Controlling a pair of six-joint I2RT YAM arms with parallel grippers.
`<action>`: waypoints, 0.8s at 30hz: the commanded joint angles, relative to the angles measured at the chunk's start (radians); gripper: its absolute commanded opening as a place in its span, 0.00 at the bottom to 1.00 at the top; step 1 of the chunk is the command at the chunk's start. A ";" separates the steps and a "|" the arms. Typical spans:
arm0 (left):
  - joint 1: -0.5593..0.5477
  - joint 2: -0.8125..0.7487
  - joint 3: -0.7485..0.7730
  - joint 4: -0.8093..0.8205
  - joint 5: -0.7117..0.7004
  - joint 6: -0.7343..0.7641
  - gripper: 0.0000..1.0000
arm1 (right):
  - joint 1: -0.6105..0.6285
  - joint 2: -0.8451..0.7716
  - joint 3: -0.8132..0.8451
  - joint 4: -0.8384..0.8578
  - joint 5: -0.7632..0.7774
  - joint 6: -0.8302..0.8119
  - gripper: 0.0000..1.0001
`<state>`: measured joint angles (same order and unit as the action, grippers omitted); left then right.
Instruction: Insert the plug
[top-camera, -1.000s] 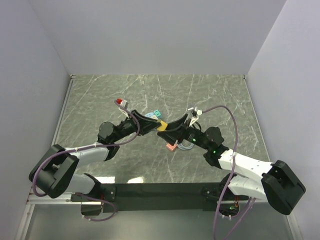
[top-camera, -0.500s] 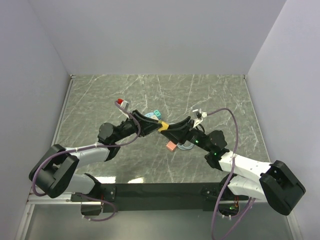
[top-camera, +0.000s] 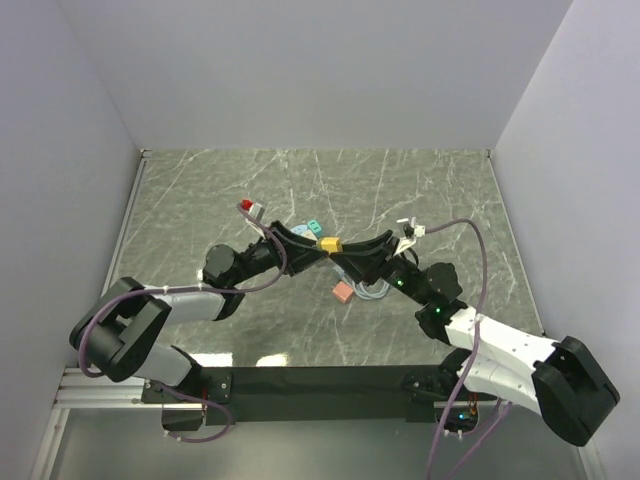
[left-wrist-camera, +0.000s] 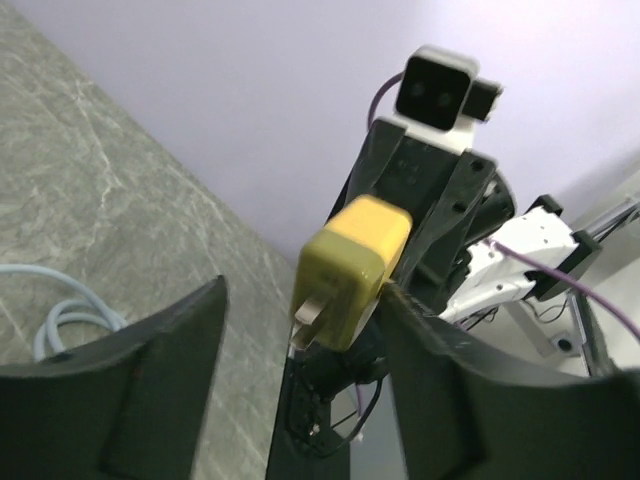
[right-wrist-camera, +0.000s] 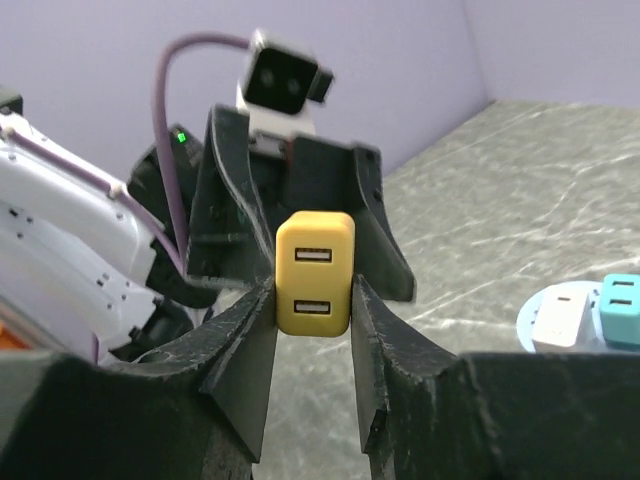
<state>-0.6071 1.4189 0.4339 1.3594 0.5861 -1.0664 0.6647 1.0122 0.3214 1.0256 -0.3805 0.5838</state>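
The plug (top-camera: 330, 243) is a yellow block with two USB slots on one face (right-wrist-camera: 314, 272) and metal prongs on the other (left-wrist-camera: 352, 270). It hangs in the air over the middle of the table. My right gripper (top-camera: 343, 249) (right-wrist-camera: 312, 290) is shut on its two sides. My left gripper (top-camera: 317, 243) (left-wrist-camera: 300, 290) faces it from the other side and stands open, its fingers spread wide either side of the plug's prong end. The plug's side lies against or very near the left gripper's right-hand finger (left-wrist-camera: 440, 340).
A pale blue round base (right-wrist-camera: 535, 318) on the table carries a white adapter (right-wrist-camera: 562, 312) and a teal one (top-camera: 312, 228) (right-wrist-camera: 622, 305). A pink block (top-camera: 342, 292) and a coil of light blue cable (top-camera: 374, 291) (left-wrist-camera: 70, 315) lie under the right arm.
My right gripper has closed on the yellow plug and my left gripper has opened off it. Both grippers have shifted slightly to the right.
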 joint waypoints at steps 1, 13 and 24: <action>-0.005 0.025 -0.009 0.498 0.000 0.031 0.72 | -0.013 -0.066 0.027 -0.010 0.063 -0.062 0.00; 0.117 -0.011 -0.060 0.498 0.012 0.036 0.82 | -0.024 -0.086 0.088 -0.269 0.173 -0.182 0.00; 0.225 0.026 0.074 -0.235 -0.426 0.454 0.75 | -0.025 -0.086 0.128 -0.371 0.219 -0.242 0.00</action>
<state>-0.3794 1.4178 0.3935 1.2446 0.3546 -0.8024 0.6472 0.9329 0.4042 0.6476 -0.1825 0.3687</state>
